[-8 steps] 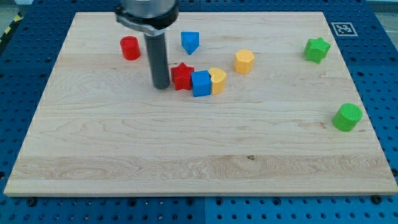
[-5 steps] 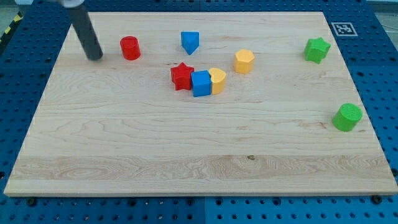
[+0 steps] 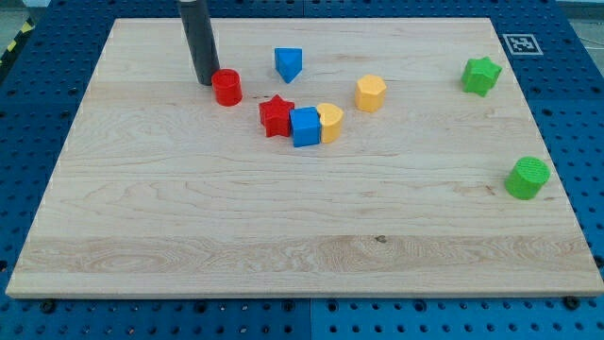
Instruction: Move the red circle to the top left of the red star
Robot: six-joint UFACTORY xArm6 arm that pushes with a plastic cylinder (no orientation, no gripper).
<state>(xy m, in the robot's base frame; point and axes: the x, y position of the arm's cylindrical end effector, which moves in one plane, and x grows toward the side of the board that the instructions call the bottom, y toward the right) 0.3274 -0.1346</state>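
Note:
The red circle [image 3: 226, 87] stands on the wooden board [image 3: 283, 217], up and to the left of the red star [image 3: 276, 115], with a small gap between them. My tip [image 3: 205, 79] is at the circle's upper left side, touching or nearly touching it. The dark rod rises from there to the view's top edge. The red star touches a blue cube [image 3: 305, 127] on its right.
A yellow block [image 3: 329, 122] leans against the blue cube's right side. A blue pointed block [image 3: 289, 64] is above the star. A yellow hexagonal block [image 3: 371, 93], a green star [image 3: 480, 76] and a green cylinder [image 3: 527, 178] lie to the right.
My tip swung from beside the red star out to the far left, then came back against the red circle. The circle has slid right and down, closer to the star.

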